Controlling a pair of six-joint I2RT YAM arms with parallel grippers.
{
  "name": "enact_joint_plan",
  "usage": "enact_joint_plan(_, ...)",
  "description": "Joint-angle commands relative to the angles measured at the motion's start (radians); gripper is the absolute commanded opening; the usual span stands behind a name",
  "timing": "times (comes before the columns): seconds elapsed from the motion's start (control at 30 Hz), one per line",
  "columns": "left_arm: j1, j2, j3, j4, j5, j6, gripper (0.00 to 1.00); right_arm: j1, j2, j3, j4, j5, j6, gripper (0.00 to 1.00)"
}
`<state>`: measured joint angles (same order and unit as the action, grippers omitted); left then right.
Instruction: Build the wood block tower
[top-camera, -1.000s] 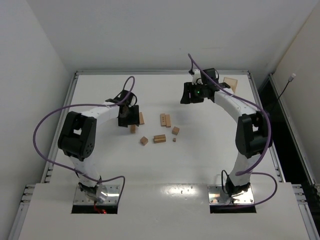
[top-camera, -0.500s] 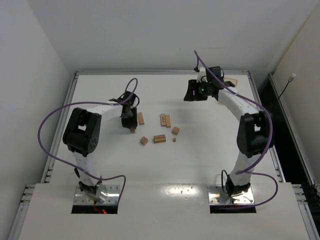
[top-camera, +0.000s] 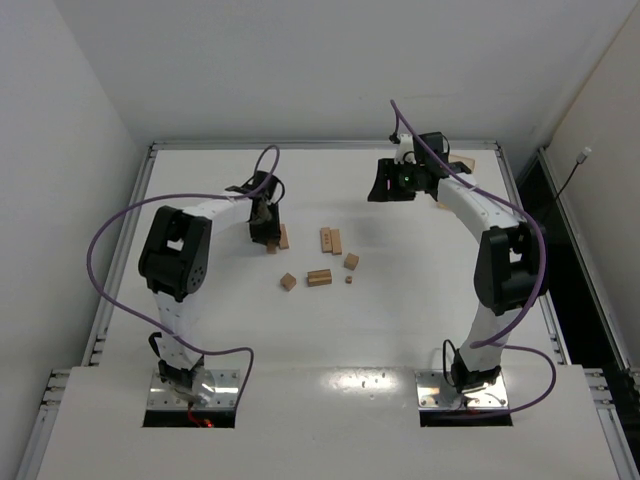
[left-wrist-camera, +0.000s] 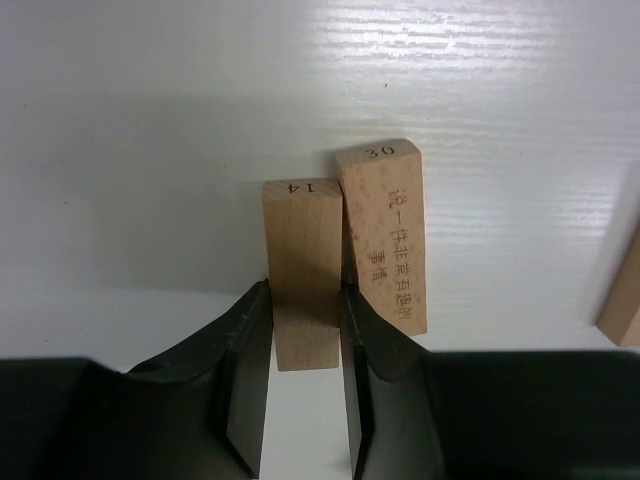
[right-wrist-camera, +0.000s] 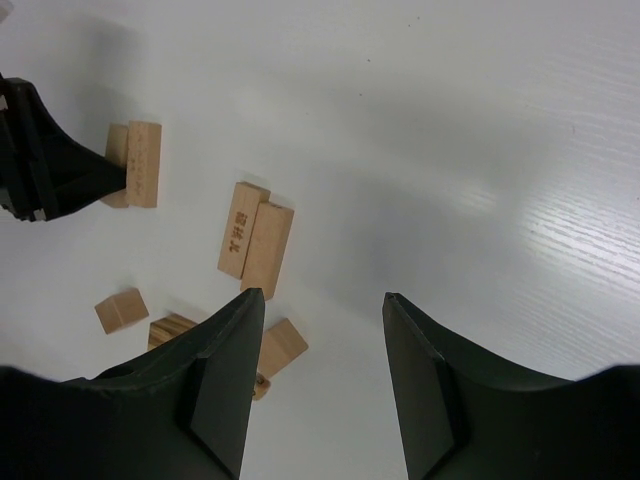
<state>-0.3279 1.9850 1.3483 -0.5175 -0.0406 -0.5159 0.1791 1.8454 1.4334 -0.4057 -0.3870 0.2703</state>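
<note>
Since your left gripper (left-wrist-camera: 303, 345) straddles the near end of the block marked 14 (left-wrist-camera: 299, 240), fingers (left-wrist-camera: 250, 330) pressed against both long sides, you appear to have it clasped while it lies flat on the table (left-wrist-camera: 150, 120). That block touches the block marked 30 (left-wrist-camera: 385, 240), so one finger sits right at their seam, and lifting may drag the neighbour along. Your right gripper (right-wrist-camera: 320, 370) hangs spread and empty over the far right of the table, clear of the work. No tower stands yet: the other wood blocks (top-camera: 330, 241) lie scattered mid-table.
</note>
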Motion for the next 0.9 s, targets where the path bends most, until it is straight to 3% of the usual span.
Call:
enact_joint_plan(0.0,-0.011,0.043,0.043,0.008,0.004,-0.022,0.00,-0.004,-0.012,0.013,0.013,-0.032,0.014,0.48)
enact_joint_plan(0.13,-0.011,0.052,0.064,0.008,0.004,-0.022,0.04,-0.004,-0.012,0.013,0.013,-0.032,0.014,0.48)
enact_joint_plan(0.3,-0.011,0.028,0.046,0.008,-0.015,-0.022,0.40,-0.004,-0.012,0.003,0.013,-0.041,0.014,0.48)
enact_joint_plan(0.67,-0.011,-0.089,0.037,0.017,0.008,-0.003,0.59,-0.004,-0.012,-0.007,0.022,-0.070,0.014,0.48)
enact_joint_plan(0.87,-0.068,-0.101,0.061,0.027,0.033,-0.003,0.73,0.005,-0.012,-0.025,0.022,-0.088,0.014,0.47)
